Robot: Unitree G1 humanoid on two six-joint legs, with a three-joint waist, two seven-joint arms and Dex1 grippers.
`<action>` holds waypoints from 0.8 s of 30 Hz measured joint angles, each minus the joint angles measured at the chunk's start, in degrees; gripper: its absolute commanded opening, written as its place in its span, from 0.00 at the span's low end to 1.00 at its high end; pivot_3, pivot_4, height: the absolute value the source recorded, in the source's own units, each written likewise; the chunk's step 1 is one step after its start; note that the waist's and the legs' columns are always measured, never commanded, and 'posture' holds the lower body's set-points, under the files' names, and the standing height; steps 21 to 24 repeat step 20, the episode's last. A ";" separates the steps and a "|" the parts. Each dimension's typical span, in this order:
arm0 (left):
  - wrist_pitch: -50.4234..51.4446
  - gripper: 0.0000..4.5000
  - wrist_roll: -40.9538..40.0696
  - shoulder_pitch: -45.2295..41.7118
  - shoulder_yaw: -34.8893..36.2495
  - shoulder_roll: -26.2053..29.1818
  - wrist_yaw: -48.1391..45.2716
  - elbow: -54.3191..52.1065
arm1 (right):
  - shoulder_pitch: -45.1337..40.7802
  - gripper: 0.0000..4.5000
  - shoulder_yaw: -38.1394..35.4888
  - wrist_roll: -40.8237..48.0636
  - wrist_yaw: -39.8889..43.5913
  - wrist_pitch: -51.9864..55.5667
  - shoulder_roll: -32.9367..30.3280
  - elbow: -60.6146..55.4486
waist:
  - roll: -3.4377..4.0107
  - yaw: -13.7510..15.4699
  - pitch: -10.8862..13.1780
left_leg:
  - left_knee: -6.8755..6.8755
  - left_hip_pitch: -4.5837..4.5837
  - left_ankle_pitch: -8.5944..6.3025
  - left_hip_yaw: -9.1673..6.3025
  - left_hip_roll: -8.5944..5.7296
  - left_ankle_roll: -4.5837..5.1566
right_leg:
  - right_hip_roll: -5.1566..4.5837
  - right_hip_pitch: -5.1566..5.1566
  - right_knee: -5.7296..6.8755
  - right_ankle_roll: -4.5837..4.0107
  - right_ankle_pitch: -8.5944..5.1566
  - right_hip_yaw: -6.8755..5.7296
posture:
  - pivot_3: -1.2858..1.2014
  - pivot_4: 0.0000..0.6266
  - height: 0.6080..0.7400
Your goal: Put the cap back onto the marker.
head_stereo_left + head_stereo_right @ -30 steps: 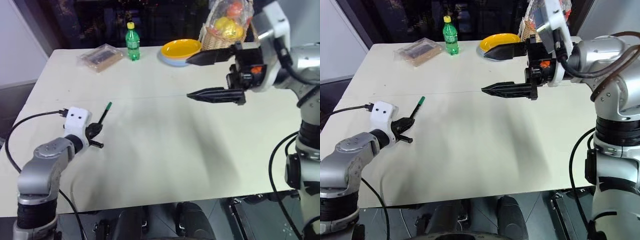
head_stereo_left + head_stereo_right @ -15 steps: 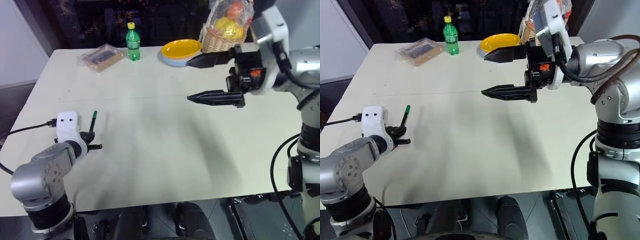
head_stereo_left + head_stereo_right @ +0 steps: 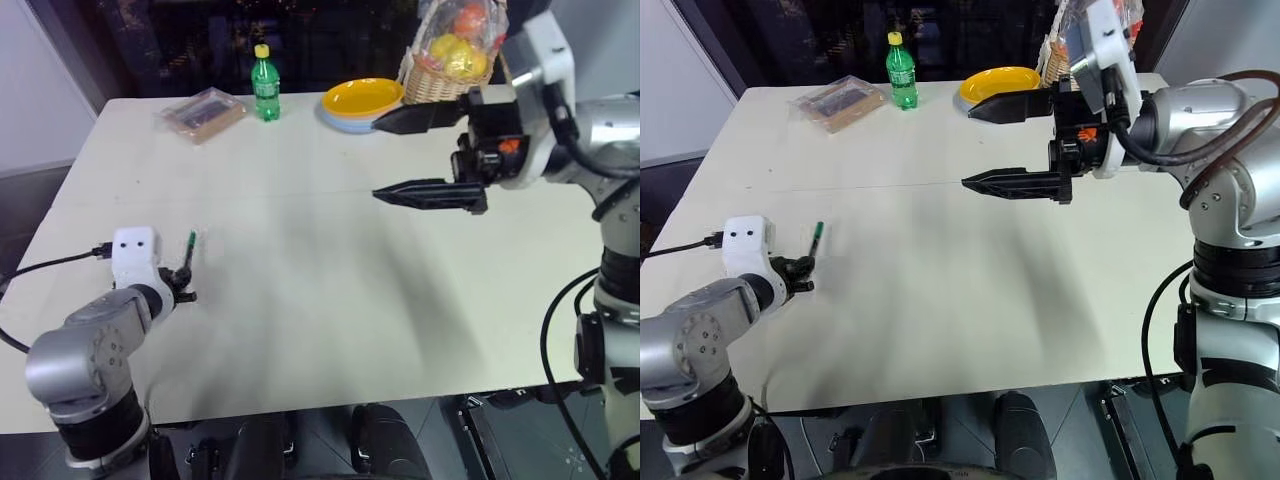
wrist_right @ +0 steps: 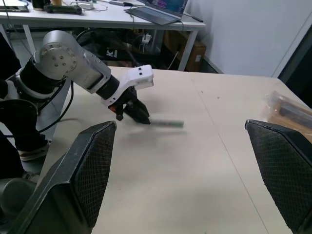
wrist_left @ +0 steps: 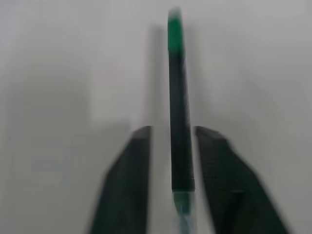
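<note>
So nearest to the robot, at roughly 8 o'clock on the table [image 3: 320, 300], the left claw [image 3: 184, 284] sits low over the surface with the marker [image 3: 189, 251] lying in the gap between its fingers [image 5: 129, 185]. In the left wrist view the black barrel runs straight out between the two fingers with daylight on both sides, so the claw is parted narrowly and I can't tell if it's actually touching the pen. The green cap [image 5: 174, 30] is at the far end of the barrel, pointing toward 12 o'clock, looks seated on it, though it's blurry.

Middle of the table is plain off-white, with a faint seam running across.

Further out, around 2 o'clock, the right claw [image 3: 385, 155] hangs above the table, pointing toward the robot's left, fingers spread wide and holding nothing. It's well apart from the marker.

Far edge: a clear plastic packet [image 3: 201, 113] at 11 o'clock, a green bottle with a yellow lid [image 3: 264, 84] just beside it near 12, then a yellow plate on a blue one [image 3: 362, 100], and a wicker basket of fruit [image 3: 450, 60] at 1 o'clock.

Behind the table it's dark. The right wrist view shows a white wall and desks with a laptop [image 4: 156, 10].
</note>
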 measured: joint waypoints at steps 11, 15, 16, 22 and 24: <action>0.02 0.98 0.09 0.10 0.50 -1.91 0.10 -0.83 | 0.03 0.98 0.25 -0.02 0.01 -0.18 0.00 0.01 | 0.00 -0.07 0.00 | -0.12 -0.01 -0.10 0.00 -0.01 -0.17 | -0.06 -0.07 -0.09 -0.05 0.01 0.03 | 0.52 0.24 1.00; 0.03 0.98 0.02 2.03 0.48 -3.21 0.11 -3.84 | 0.03 0.98 0.65 -0.04 0.27 -0.27 -0.01 0.04 | 0.00 -0.12 0.00 | -0.16 -0.03 -0.10 0.00 -0.02 -0.18 | -0.09 -0.10 -0.11 -0.05 0.01 0.03 | 0.52 0.24 1.00; 0.03 0.98 -0.01 2.47 0.43 -3.36 0.10 -4.53 | 0.03 0.98 0.74 -0.05 0.35 -0.32 -0.02 0.06 | 0.00 -0.10 0.00 | -0.17 -0.03 -0.10 0.01 -0.02 -0.18 | -0.09 -0.11 -0.11 -0.06 0.01 0.03 | 0.52 0.24 1.00; 0.03 0.98 -0.05 3.46 0.41 -3.88 0.11 -7.24 | 0.03 0.98 1.15 -0.11 0.81 -0.80 -0.04 0.19 | 0.00 -0.08 0.00 | -0.17 -0.03 -0.10 0.01 -0.03 -0.18 | -0.11 -0.11 -0.13 -0.07 0.01 0.03 | 0.52 0.24 1.00; 0.03 0.98 -0.05 3.46 0.41 -3.88 0.11 -7.24 | 0.03 0.98 1.15 -0.11 0.81 -0.80 -0.04 0.19 | 0.00 -0.08 0.00 | -0.17 -0.03 -0.10 0.01 -0.03 -0.18 | -0.11 -0.11 -0.13 -0.07 0.01 0.03 | 0.52 0.24 1.00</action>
